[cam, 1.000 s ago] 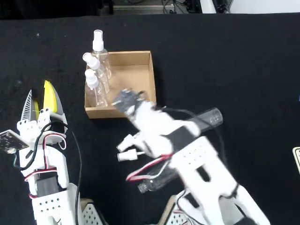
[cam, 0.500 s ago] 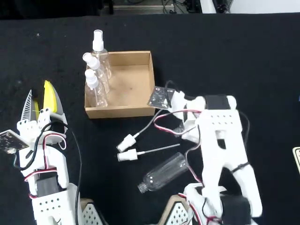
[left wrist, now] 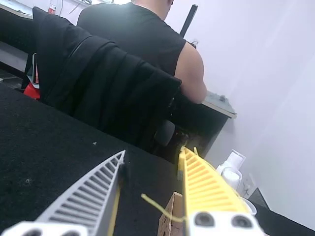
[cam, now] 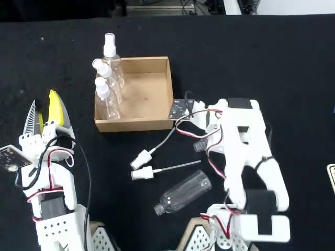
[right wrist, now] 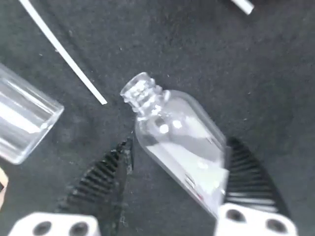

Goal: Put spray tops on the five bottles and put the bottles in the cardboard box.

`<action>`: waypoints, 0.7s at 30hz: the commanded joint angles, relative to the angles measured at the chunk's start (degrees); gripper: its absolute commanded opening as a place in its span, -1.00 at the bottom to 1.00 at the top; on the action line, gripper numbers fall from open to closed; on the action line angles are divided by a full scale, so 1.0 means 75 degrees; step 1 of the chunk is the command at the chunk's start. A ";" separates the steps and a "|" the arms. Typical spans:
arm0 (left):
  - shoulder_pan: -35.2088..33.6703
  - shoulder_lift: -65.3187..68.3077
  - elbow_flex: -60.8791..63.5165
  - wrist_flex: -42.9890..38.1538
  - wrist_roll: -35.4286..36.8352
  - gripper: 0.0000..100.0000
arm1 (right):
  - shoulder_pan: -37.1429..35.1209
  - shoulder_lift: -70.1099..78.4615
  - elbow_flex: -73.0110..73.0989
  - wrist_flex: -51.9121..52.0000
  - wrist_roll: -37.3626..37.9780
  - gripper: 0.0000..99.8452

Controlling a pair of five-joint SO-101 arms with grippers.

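Five bottles show in the high view, along with two loose spray tops and one cardboard box that sits upper left of centre on the black table. Three capped bottles stand upright in a row along the box's left wall, each with a white spray top on. The other two bottles have bare necks and lie on the table outside the box. One open bottle lies on its side at lower centre, with its neck toward the lower left. The second open bottle lies just right of centre, mostly under the right arm, with only its neck end peeking out. In the right wrist view, the right gripper is spread wide around this second open bottle. One jaw sits against the bottle's side and the other stands a little off it, so the bottle is straddled but not squeezed. The two loose spray tops lie side by side left of centre, below the box, their thin tubes pointing right. The left gripper is at the left edge of the high view, well apart from everything, with its grey and yellow jaws parted and nothing between them.
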 commanded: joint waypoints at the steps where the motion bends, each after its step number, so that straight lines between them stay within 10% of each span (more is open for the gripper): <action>1: -0.0064 0.0000 0.0182 -0.0152 0.0059 -0.70 | 0.0328 0.0299 -0.0604 -0.0352 0.0070 -0.27; 9: -0.0064 0.0000 0.0182 -0.0152 0.0059 -0.70 | 0.0375 0.0885 -0.0545 -0.0762 0.0059 -0.29; 14: -0.0064 0.0000 0.0182 -0.0152 0.0059 -0.70 | 0.0844 0.1319 -0.0838 -0.1114 -0.0129 -0.99; 21: -0.0064 0.0000 0.0182 -0.0152 0.0059 -0.70 | 0.2673 0.1471 -0.1471 -0.1512 -0.3399 -0.76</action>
